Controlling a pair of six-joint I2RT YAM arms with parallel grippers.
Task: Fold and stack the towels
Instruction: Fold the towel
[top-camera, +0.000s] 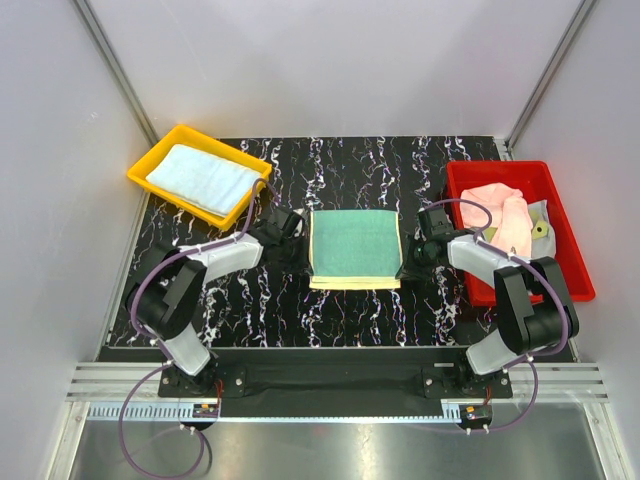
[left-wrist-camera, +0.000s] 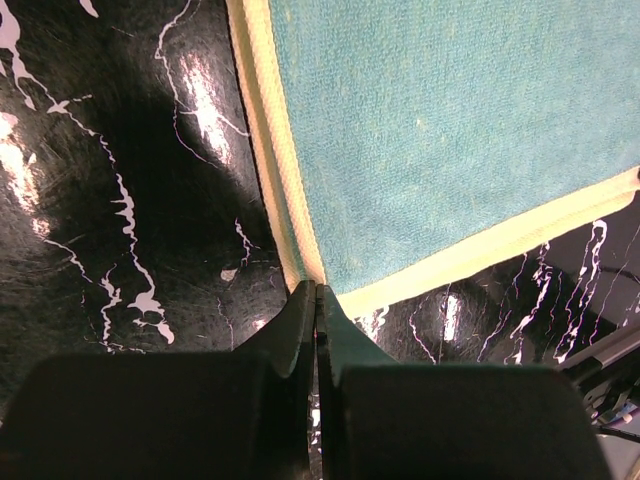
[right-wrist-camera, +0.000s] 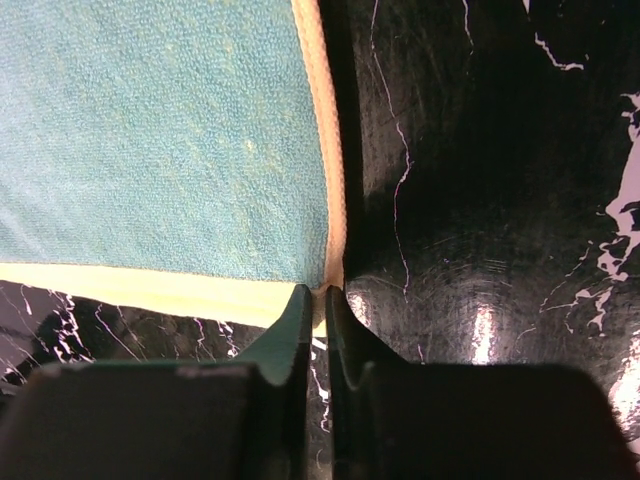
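A teal towel (top-camera: 355, 245) with a pale yellow border lies folded flat on the black marbled table, between my two arms. My left gripper (top-camera: 304, 256) is shut on its near-left corner (left-wrist-camera: 318, 278), where the yellow edge runs into the fingertips. My right gripper (top-camera: 406, 258) is shut on the near-right corner (right-wrist-camera: 322, 284), with a bit of yellow cloth showing between its fingers. A light blue towel (top-camera: 203, 178) lies folded in the yellow tray (top-camera: 150, 160). A crumpled pink towel (top-camera: 500, 222) sits in the red tray (top-camera: 560, 180), on top of a pale cloth (top-camera: 541, 226).
The yellow tray stands at the back left and the red tray at the right edge. Grey walls close in both sides and the back. A metal rail runs along the near edge by the arm bases.
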